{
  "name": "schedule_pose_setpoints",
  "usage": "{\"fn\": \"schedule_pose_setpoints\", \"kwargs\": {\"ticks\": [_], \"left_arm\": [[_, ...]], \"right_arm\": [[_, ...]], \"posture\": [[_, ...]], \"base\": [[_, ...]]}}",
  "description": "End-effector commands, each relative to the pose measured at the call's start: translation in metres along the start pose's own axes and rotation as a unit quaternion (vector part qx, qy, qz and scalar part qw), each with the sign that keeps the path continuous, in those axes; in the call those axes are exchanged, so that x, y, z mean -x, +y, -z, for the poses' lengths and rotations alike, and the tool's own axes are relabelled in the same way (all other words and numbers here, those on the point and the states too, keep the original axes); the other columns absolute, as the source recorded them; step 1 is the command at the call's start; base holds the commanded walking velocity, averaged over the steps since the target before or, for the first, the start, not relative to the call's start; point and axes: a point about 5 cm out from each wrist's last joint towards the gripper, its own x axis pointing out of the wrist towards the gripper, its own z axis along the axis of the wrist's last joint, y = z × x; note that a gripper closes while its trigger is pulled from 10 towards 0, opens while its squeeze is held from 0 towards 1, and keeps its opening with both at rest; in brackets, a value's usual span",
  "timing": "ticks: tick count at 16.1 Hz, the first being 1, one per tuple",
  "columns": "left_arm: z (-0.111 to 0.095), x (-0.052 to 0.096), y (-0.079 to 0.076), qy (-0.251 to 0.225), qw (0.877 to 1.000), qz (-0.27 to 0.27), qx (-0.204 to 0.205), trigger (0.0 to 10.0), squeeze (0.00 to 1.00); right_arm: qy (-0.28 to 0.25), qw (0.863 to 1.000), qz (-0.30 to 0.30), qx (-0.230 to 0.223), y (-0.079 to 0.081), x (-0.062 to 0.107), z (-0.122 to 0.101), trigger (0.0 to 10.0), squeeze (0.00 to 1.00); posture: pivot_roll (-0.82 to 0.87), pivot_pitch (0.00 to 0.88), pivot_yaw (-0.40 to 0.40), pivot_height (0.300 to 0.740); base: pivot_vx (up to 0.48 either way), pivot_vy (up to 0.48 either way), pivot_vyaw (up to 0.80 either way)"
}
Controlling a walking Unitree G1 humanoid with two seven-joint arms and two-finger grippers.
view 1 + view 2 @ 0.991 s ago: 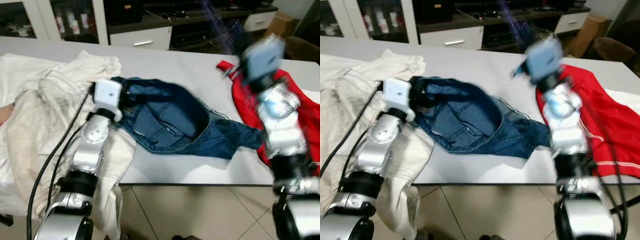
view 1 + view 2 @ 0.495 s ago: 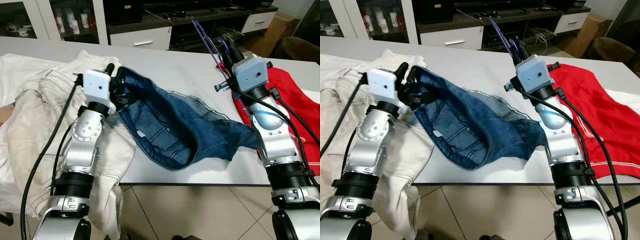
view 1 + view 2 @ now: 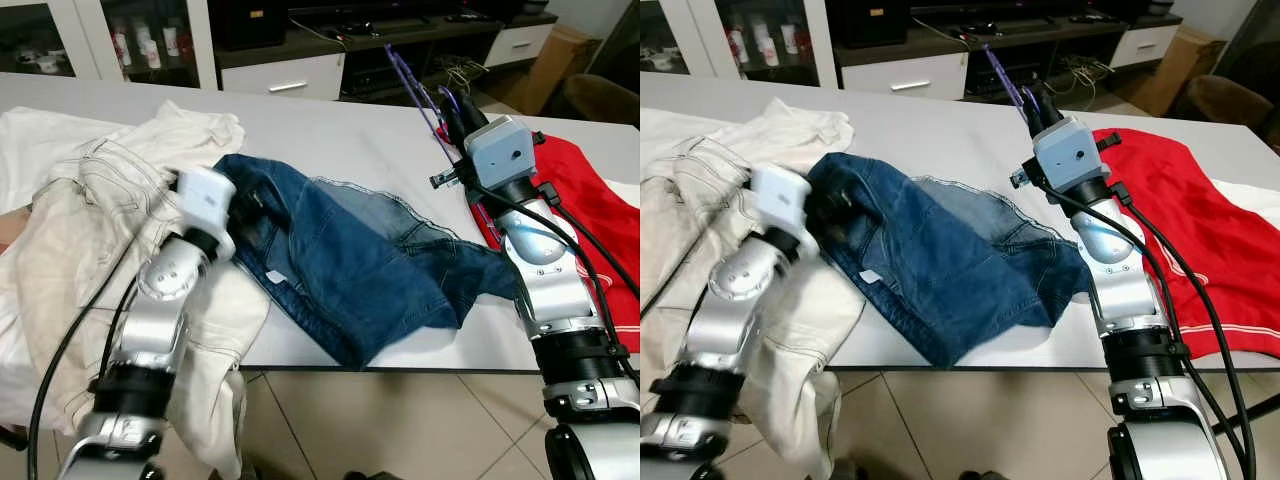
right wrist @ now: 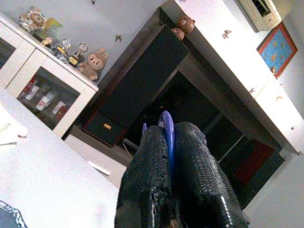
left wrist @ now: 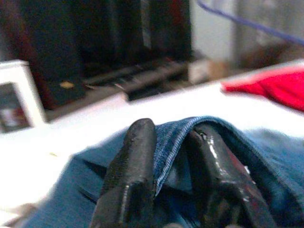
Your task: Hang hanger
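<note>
The left gripper [image 5: 173,156] is open at the waistband edge of the jeans [image 3: 360,265]; the wrist view shows the denim hem loose between its two parted fingers [image 5: 130,175]. It sits low over the table [image 3: 330,135], at the jeans' left end beside the cream garment [image 3: 90,220]. The jeans lie spread flat across the middle of the table, their near fold reaching the table's front edge, one corner lying just beside the right arm.

The right gripper [image 4: 167,142] is raised above the table's right part, fingers pressed together on the purple hanger [image 3: 408,78]. The thin wire rises from the fingertips up and to the left, over the table's far edge, in front of the dark cabinet [image 3: 400,40]. The red garment [image 3: 1180,230] lies to the right of that arm, running to the right edge of the table.

Bare tabletop shows between the jeans and the far edge. Tiled floor [image 3: 400,420] lies below the front edge, between the two arms.
</note>
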Motion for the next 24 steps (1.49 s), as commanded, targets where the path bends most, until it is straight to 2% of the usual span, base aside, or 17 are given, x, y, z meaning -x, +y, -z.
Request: {"fn": "schedule_pose_setpoints", "kwargs": {"ticks": [1, 3, 4, 7, 9, 10, 12, 14, 15, 16, 17, 18, 21, 24], "left_arm": [[0.0, 0.006, -0.005, 0.028, 0.996, 0.082, -0.037, 10.0, 1.0], [0.0, 0.013, 0.006, 0.056, 0.987, 0.112, -0.1, 10.0, 1.0], [0.001, 0.021, 0.016, 0.083, 0.978, 0.133, -0.135, 10.0, 1.0], [-0.006, 0.022, 0.021, 0.065, 0.982, 0.128, -0.12, 10.0, 1.0], [-0.017, 0.021, 0.031, 0.03, 0.989, 0.093, -0.11, 10.0, 1.0], [-0.02, 0.023, 0.033, 0.023, 0.99, 0.1, -0.097, 10.0, 0.0], [-0.024, 0.027, 0.032, 0.014, 0.989, 0.121, -0.083, 10.0, 0.0], [-0.037, 0.026, 0.036, -0.048, 0.995, 0.086, 0.017, 10.0, 0.0], [-0.039, 0.025, 0.035, -0.059, 0.994, 0.079, 0.035, 10.0, 0.0], [-0.042, 0.022, 0.033, -0.081, 0.992, 0.061, 0.069, 10.0, 0.0], [-0.043, 0.015, 0.031, -0.112, 0.986, 0.016, 0.12, 10.0, 0.0], [-0.043, 0.014, 0.031, -0.114, 0.986, 0.008, 0.125, 10.0, 0.0], [-0.035, 0.007, 0.038, -0.095, 0.987, -0.073, 0.11, 10.0, 0.0], [-0.033, 0.005, 0.043, -0.095, 0.983, -0.105, 0.12, 10.0, 0.0]], "right_arm": [[-0.005, 1.0, 0.004, 0.003, -0.005, -0.003, -0.003, 10.0, 0.0], [-0.004, 1.0, 0.003, 0.004, -0.005, -0.003, -0.003, 10.0, 0.0], [-0.005, 1.0, 0.004, 0.005, -0.007, -0.004, -0.004, 10.0, 0.0], [-0.005, 1.0, 0.005, 0.005, -0.007, -0.004, -0.004, 10.0, 0.0], [-0.004, 1.0, 0.005, 0.005, -0.008, -0.004, -0.003, 10.0, 0.0], [-0.004, 1.0, 0.005, 0.005, -0.008, -0.004, -0.003, 10.0, 0.0], [-0.004, 1.0, 0.004, 0.006, -0.008, -0.004, -0.003, 10.0, 0.0], [-0.003, 1.0, 0.005, 0.006, -0.009, -0.004, -0.003, 10.0, 0.0], [-0.003, 1.0, 0.005, 0.006, -0.009, -0.004, -0.003, 10.0, 0.0], [-0.003, 1.0, 0.007, 0.005, -0.009, -0.004, -0.003, 10.0, 0.0], [-0.003, 1.0, 0.009, 0.003, -0.009, -0.004, -0.003, 10.0, 0.0], [-0.003, 1.0, 0.009, 0.002, -0.009, -0.004, -0.002, 10.0, 0.0], [-0.003, 1.0, 0.01, 0.002, -0.009, -0.004, -0.003, 10.0, 0.0], [-0.002, 1.0, 0.011, 0.003, -0.01, -0.004, -0.003, 10.0, 0.0]], "posture": [[0.17, 0.008, -0.074, 0.74], [0.17, 0.006, -0.075, 0.74], [0.17, 0.003, -0.076, 0.74], [0.16, 0.0, -0.074, 0.74], [0.16, 0.0, -0.074, 0.74], [0.16, 0.0, -0.075, 0.74], [0.16, 0.0, -0.076, 0.74], [0.16, 0.0, -0.078, 0.74], [0.16, 0.0, -0.077, 0.74], [0.16, 0.0, -0.076, 0.74], [0.16, 0.0, -0.073, 0.74], [0.16, 0.0, -0.073, 0.74], [0.16, 0.0, -0.072, 0.74], [0.15, 0.0, -0.073, 0.74]], "base": [[0.0, 0.0, 0.0], [0.0, 0.0, 0.0], [0.0, 0.0, 0.0], [0.0, 0.0, 0.0], [0.0, 0.0, 0.0], [0.0, 0.0, 0.0], [0.0, 0.0, 0.0], [0.0, 0.0, 0.0], [0.0, 0.0, 0.0], [0.0, 0.0, 0.0], [0.0, 0.0, 0.0], [0.0, 0.0, 0.0], [0.0, -0.085, 0.0], [0.0, -0.415, 0.0]]}}
